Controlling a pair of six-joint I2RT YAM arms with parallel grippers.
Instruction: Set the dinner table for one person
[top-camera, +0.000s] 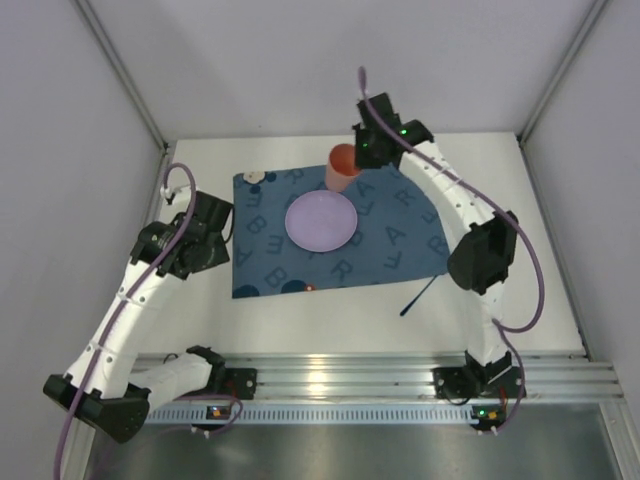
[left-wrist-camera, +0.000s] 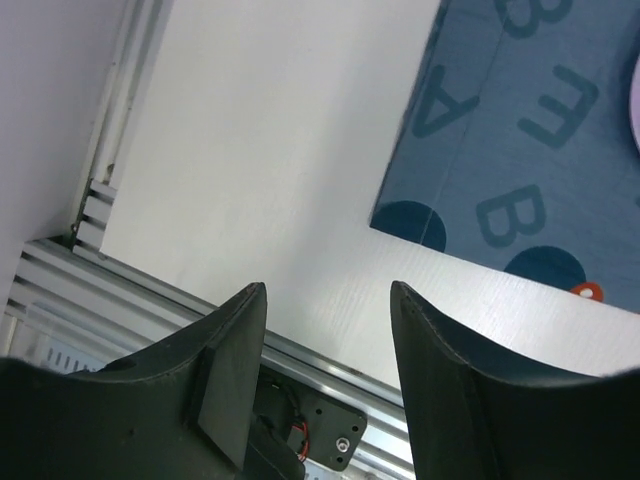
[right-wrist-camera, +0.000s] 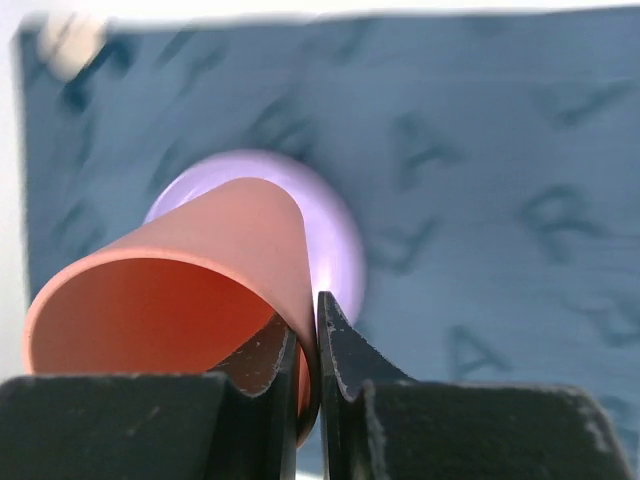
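While pinching the cup (right-wrist-camera: 170, 290) by its wall in the right gripper (right-wrist-camera: 308, 320), one finger inside for a sure hold, poses it just behind the plate (top-camera: 320, 221) at the far edge of the mat (top-camera: 400, 235), spread across the table (top-camera: 500, 180); holds the left gripper (left-wrist-camera: 328, 290) open and empty over bare tabletop, out of the way.

Right gripper (right-wrist-camera: 308, 325) is pinching the wall of a salmon-orange cup (right-wrist-camera: 190, 250) at its rim. One finger (right-wrist-camera: 262, 360) is sitting inside the mouth and the other outside, jaws nearly together. The cup's open mouth is facing the camera. Behind it a lavender plate (right-wrist-camera: 338, 240) is lying on a dark blue letter-printed placemat (right-wrist-camera: 480, 150), blurred. White dinner table (right-wrist-camera: 8, 200) is showing along the left edge.
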